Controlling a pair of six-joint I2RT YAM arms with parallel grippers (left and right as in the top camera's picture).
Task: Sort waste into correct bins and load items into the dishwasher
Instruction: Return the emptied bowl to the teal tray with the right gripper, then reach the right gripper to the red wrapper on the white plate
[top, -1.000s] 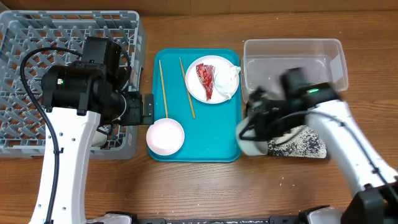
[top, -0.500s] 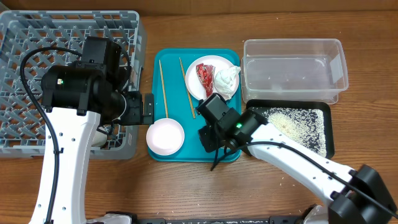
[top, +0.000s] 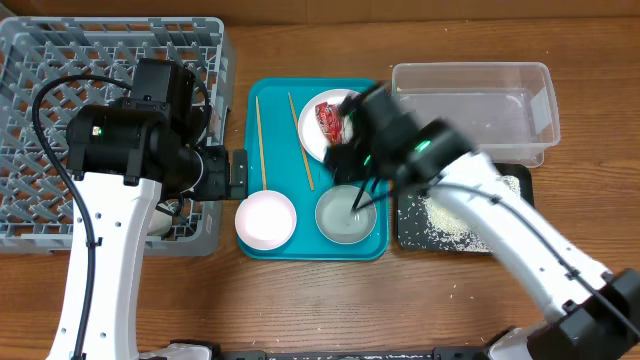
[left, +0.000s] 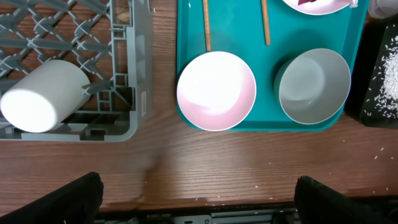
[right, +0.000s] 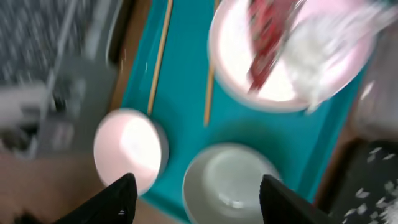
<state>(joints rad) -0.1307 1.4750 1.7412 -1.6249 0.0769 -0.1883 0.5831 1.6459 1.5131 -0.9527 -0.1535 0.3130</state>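
Note:
The grey-green bowl (top: 346, 215) (right: 227, 183) stands upright on the teal tray beside the pale pink bowl (top: 266, 220) (left: 216, 90). My right gripper (top: 352, 185) (right: 202, 202) moves open, high up, away from the grey-green bowl, holding nothing. Behind it the white-pink plate (top: 312, 140) (right: 236, 68) carries the red wrapper (top: 328, 120) (right: 267, 43) and the white napkin (right: 323, 56). Two chopsticks (top: 262, 140) (top: 302, 140) lie on the tray. Rice (top: 440, 218) lies in the black tray (top: 518, 182). My left gripper (top: 237, 176) (left: 202, 199) is open by the dish rack (top: 60, 60).
The clear tub (top: 500, 100) stands behind the black tray at the right. A white cup (left: 40, 93) lies on its side in the rack's near corner. The teal tray (top: 370, 240) sits between rack and bins. A few stray grains dot the wood near the front edge.
My right arm swung from over the black tray to the teal tray, set the grey-green bowl down there and opened. The left arm has not moved.

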